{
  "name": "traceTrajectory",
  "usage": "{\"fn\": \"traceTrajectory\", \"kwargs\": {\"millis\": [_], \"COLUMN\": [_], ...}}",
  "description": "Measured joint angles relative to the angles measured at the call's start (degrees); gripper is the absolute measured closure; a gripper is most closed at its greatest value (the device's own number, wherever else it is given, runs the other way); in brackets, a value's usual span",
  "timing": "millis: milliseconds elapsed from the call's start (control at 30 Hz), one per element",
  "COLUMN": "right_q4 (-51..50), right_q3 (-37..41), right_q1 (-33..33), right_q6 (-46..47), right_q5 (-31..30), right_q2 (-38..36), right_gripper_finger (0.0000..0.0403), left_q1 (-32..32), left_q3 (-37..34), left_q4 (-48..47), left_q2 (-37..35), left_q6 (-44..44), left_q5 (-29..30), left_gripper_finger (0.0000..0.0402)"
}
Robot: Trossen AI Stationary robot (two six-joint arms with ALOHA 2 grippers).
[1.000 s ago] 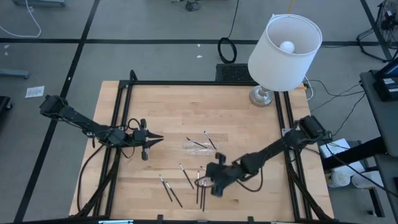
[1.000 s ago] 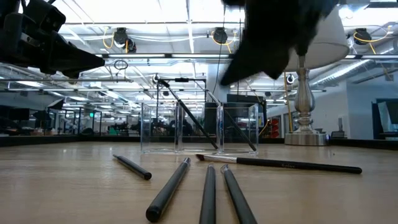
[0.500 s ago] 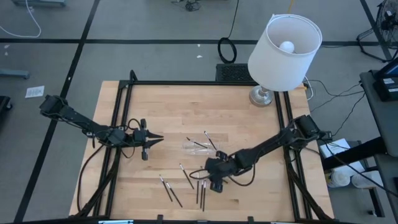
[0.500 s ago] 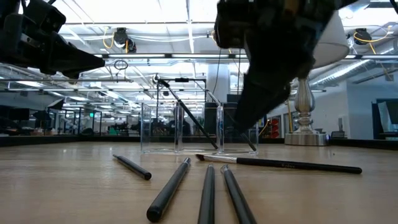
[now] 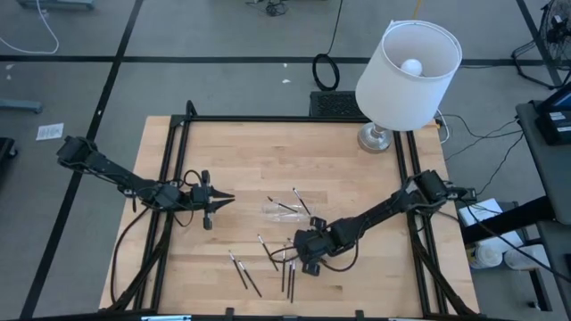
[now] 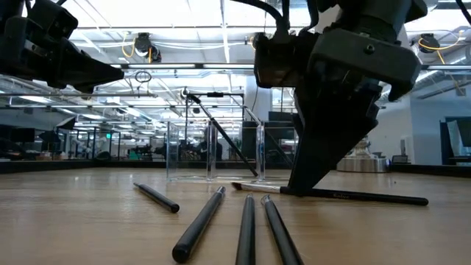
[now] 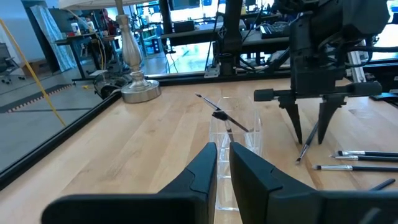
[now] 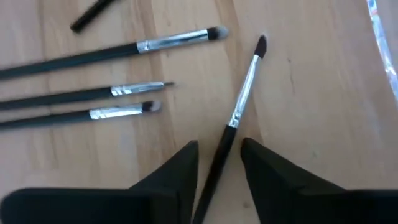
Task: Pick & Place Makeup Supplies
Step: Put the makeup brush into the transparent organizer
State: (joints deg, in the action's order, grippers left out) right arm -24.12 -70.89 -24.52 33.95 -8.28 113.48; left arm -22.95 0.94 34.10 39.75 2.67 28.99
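Observation:
Several thin dark makeup brushes with silvery ferrules [image 5: 287, 272] lie loose on the wooden table near its front edge. Others lean in a small clear tray [image 5: 281, 210] at mid-table. My right gripper [image 8: 217, 162] points steeply down among the loose ones. It is open, one finger on each side of a brush's black handle [image 8: 219, 152]. A gap shows on both sides of that brush [image 7: 305, 146], which lies flat. My left gripper [image 5: 227, 198] hovers level at the left, pointing at the tray. Its fingers [image 7: 208, 163] are a slit apart with nothing between them.
A white-shaded lamp [image 5: 408, 61] stands on its metal base [image 5: 376, 138] at the far right corner. Black frame rails [image 5: 169, 178] run along the table's left, right and far sides. Three more brushes [image 8: 93, 93] lie side by side close to my right gripper.
My right gripper has come down toward the table and a little toward its right edge, tipping to point more steeply down. Its fingertips now stand at the tabletop around one loose brush. The brushes have stayed where they lay.

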Motion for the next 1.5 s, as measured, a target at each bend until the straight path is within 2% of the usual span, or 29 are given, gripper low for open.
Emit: {"fn": "traceTrajectory", "kwargs": {"millis": [167, 233, 300, 433, 633, 1133, 1500], "right_q4": [-4.67, -4.97, -4.81, -6.37, -6.37, -5.56, -0.35], "right_q3": [0.08, 0.52, 1.37, 2.85, 4.59, 4.73, 4.88], "right_q1": [-1.07, -1.38, -1.49, -2.77, -4.87, -5.45, -4.32], "right_q6": [-3.12, -3.46, -3.43, -1.01, 3.32, 4.81, 6.09], "right_q5": [0.32, 1.96, 4.57, 5.70, 8.35, 10.10, 10.81], "right_q2": [0.03, 0.03, -0.02, -0.04, -0.12, -0.37, -4.57], "right_gripper_finger": [0.0356, 0.0384, 0.0394, 0.0385, 0.0398, 0.0393, 0.0327], "left_q1": [-0.01, -0.01, 0.00, -0.01, -0.01, -0.01, 0.01], "left_q3": [-0.01, -0.01, 0.00, -0.01, -0.01, -0.01, 0.00], "left_q4": [-0.01, -0.01, -0.01, 0.01, -0.01, 0.01, 0.01], "left_q2": [0.00, 0.00, 0.00, 0.00, 0.00, 0.00, 0.00], "left_q6": [-0.02, -0.07, -0.15, -0.19, -0.17, -0.17, -0.17], "left_q5": [0.00, 0.00, 0.00, 0.00, 0.00, 0.02, 0.02], "left_gripper_finger": [0.0350, 0.0350, 0.0350, 0.0350, 0.0350, 0.0350, 0.0350]}}
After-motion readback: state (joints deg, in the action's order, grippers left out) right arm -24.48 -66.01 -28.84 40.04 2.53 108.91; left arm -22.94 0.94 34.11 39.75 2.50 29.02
